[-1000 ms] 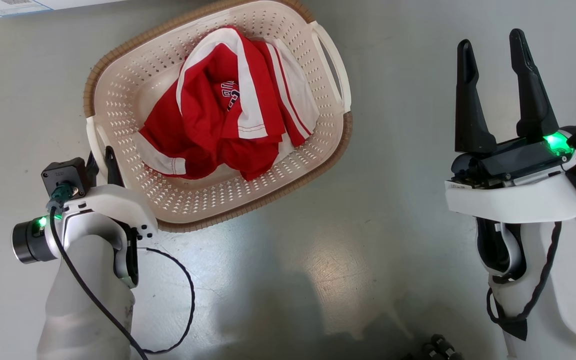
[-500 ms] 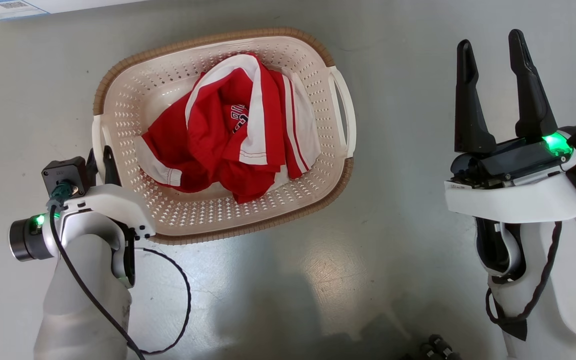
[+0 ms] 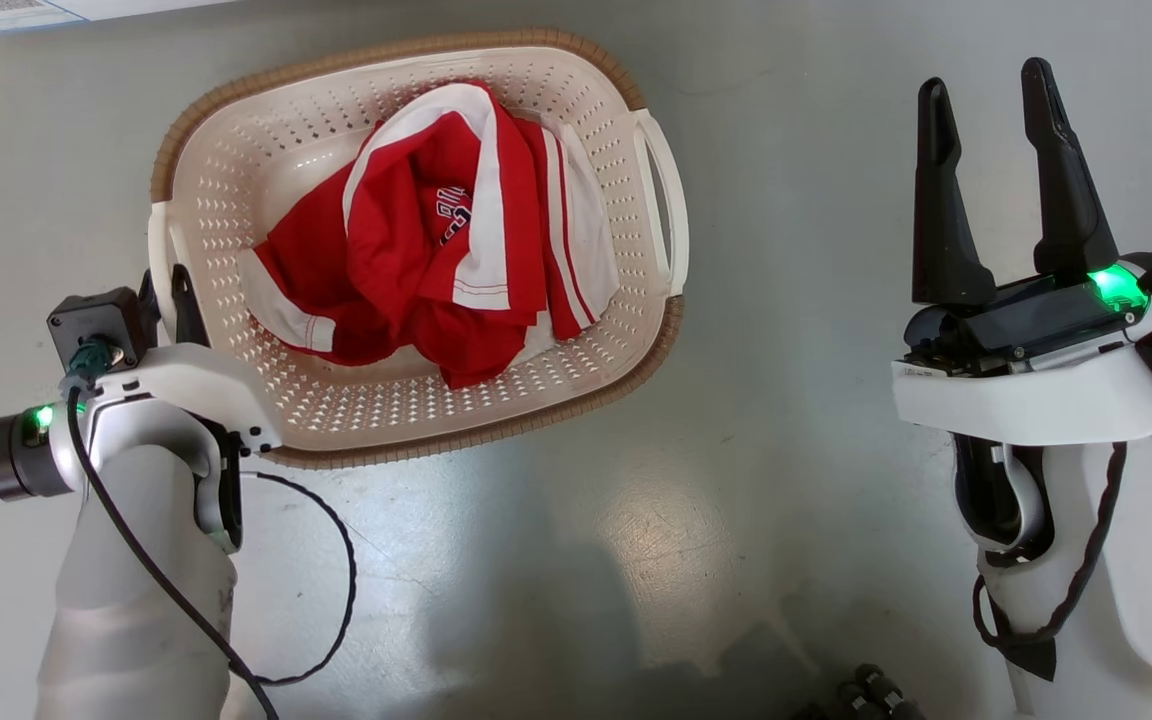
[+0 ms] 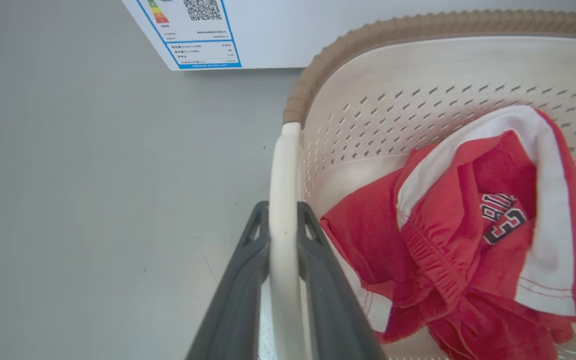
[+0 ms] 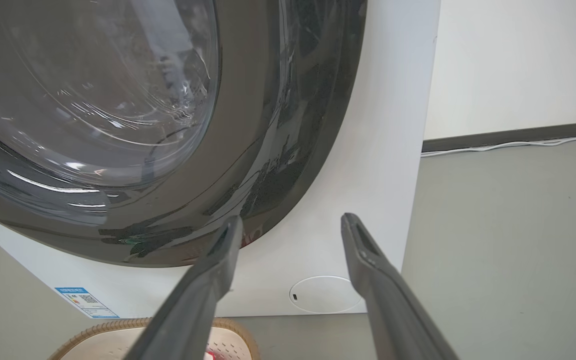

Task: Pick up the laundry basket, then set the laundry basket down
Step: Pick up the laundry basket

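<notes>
One hand does all the holding. Left hand is clamped on the white loop handle at the left side of the laundry basket. In the left wrist view the dark fingers pinch that thin loop from either side, up near their tips. Right hand is spread wide, empty, well apart from the basket and aimed at the washer.

Basket lies over the grey floor, near the washer front, with a red-and-white garment heaped inside. Cannot tell whether its base is off the floor.

Likely trouble, as I judge it:
- Lifting by one handle puts the load off to one side. The free end with the other handle would probably sag and the basket hang tilted.
- The loop looks smooth and narrow. With so little finger on it, it could twist or slide out of the pinch, most likely during a quick rise or stop.
- A tilt would send the garment toward the low side. That adds swing and could spill it over the rim.
- A swinging basket may knock the washer.
- Setting it down tilted, it could land on one edge and rock or tip before the hand lets go.
</notes>
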`<state>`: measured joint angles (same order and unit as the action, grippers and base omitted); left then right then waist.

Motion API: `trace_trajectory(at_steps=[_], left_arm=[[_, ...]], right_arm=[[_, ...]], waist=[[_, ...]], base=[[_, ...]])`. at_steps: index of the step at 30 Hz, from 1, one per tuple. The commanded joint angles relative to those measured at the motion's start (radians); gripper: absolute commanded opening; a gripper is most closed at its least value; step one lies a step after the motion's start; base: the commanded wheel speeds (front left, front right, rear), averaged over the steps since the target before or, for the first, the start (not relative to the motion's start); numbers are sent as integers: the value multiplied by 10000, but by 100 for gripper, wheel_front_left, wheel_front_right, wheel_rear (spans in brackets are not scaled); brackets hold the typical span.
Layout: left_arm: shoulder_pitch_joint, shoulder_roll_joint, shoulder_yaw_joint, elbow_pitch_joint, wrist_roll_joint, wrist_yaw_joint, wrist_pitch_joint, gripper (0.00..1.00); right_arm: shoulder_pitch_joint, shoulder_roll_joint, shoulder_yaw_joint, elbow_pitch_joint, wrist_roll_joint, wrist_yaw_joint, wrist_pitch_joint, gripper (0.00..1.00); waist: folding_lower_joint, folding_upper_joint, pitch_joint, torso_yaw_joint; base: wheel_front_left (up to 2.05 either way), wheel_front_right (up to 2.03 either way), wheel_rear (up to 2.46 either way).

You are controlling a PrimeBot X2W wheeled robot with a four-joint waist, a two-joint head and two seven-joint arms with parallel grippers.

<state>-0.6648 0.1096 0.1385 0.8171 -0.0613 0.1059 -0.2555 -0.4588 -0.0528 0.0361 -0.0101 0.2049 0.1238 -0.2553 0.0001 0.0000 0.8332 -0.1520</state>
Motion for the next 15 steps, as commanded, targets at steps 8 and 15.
trace_trajectory(at_steps=[8,15], left_arm=[[-23,331,60,2,168,112,-63,0],[3,288,8,69,155,132,-63,0]], right_arm=[[103,26,219,-236,1,69,-65,100],[85,26,219,-232,13,69,-65,100]], waist=[[0,0,26,6],[0,0,35,1]], base=[[0,0,0],[0,0,0]])
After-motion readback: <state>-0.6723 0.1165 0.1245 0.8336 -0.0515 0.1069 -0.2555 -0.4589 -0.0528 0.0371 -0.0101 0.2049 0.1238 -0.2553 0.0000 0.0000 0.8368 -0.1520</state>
